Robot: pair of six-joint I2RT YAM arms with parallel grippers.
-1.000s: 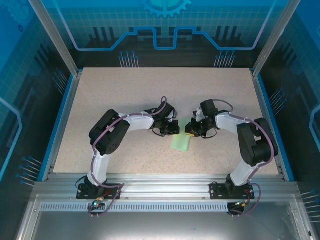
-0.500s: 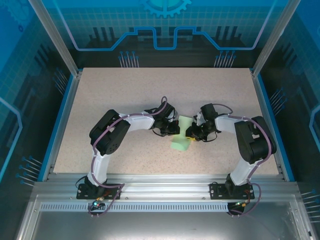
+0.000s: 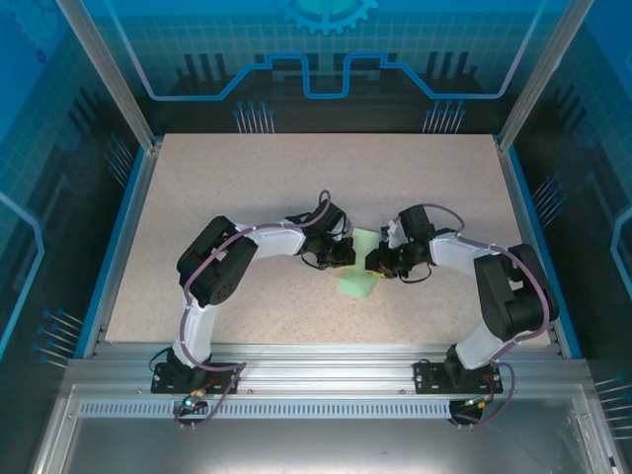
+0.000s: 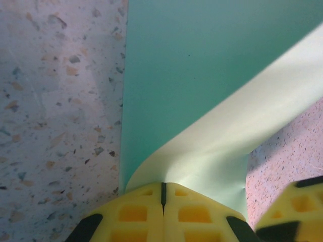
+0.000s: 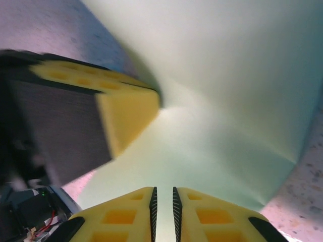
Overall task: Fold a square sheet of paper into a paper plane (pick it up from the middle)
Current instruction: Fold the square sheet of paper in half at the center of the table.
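Speckled table [image 3: 247, 178], both arms bent in to its centre. Right arm [image 3: 509, 296] has swung its elbow outward since earlier; left arm [image 3: 217, 262] unchanged. Paper sheet [image 3: 357, 281] sits mid-table between the claws, same spot, one flap curled up. Left claw [image 4: 162, 194] pressed together at the curl, seemingly pinching it. Right claw [image 5: 164, 201] slightly open, at the sheet but not gripping it, with the left claw close beside it.
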